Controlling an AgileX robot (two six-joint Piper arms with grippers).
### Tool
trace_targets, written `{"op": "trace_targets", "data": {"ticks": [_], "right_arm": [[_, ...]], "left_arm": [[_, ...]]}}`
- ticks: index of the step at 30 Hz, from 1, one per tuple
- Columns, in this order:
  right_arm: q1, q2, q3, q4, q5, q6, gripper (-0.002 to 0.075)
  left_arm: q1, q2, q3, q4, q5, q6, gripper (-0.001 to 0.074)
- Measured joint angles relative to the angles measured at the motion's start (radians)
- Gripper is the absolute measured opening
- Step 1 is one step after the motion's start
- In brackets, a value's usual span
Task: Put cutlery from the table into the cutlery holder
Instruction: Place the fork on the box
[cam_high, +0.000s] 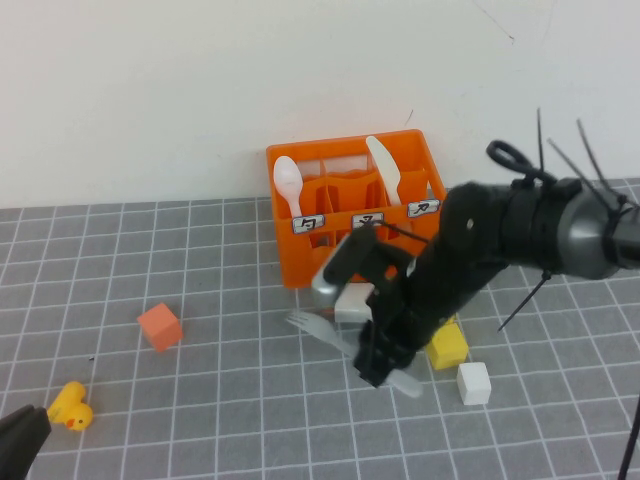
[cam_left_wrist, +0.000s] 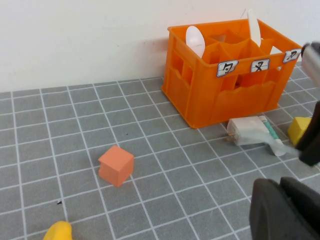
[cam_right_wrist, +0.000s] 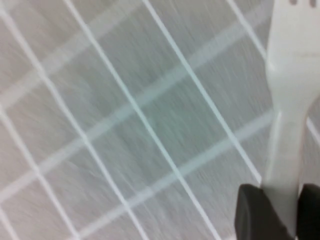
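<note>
The orange cutlery holder (cam_high: 300, 258) stands at the back of the tiled table (cam_high: 220, 290). A pale spoon (cam_high: 288, 182) and a cream knife (cam_high: 385, 168) stand upright in its compartments. The left wrist view also shows the holder (cam_left_wrist: 210, 105), spoon (cam_left_wrist: 195, 40) and knife (cam_left_wrist: 254, 27). The white fork (cam_high: 305, 323) lies low in front of the holder. My right gripper (cam_high: 380, 362) is shut on its handle, and the fork (cam_right_wrist: 290, 100) runs out from between the right gripper's (cam_right_wrist: 282, 215) fingers. My left gripper (cam_high: 20, 435) sits shut at the near left corner, its fingers (cam_left_wrist: 272, 210) holding nothing.
A small orange cube (cam_high: 160, 326) and a yellow duck (cam_high: 70, 407) lie at the left. Under my right arm are a white block with a glue stick (cam_left_wrist: 270, 131), a yellow block (cam_high: 447, 345) and a white cube (cam_high: 474, 383).
</note>
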Motion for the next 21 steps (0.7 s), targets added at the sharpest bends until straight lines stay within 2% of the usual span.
{"op": "trace_targets", "data": {"ticks": [6,14,21], "right_arm": [[0.000,-0.068,-0.063,0.187,0.002,-0.140,0.0158],[0.000,-0.142,-0.281,0.399,-0.024,-0.308,0.0158],[0.000,-0.163,-0.377,0.513,-0.250,-0.380,0.0158]], "left_arm": [[0.000,0.000,0.000,0.000,0.000,0.000,0.0000],[0.000,0.000,0.000,0.004,0.000,0.000,0.0000],[0.000,0.000,0.000,0.004,0.000,0.000,0.0000]]}}
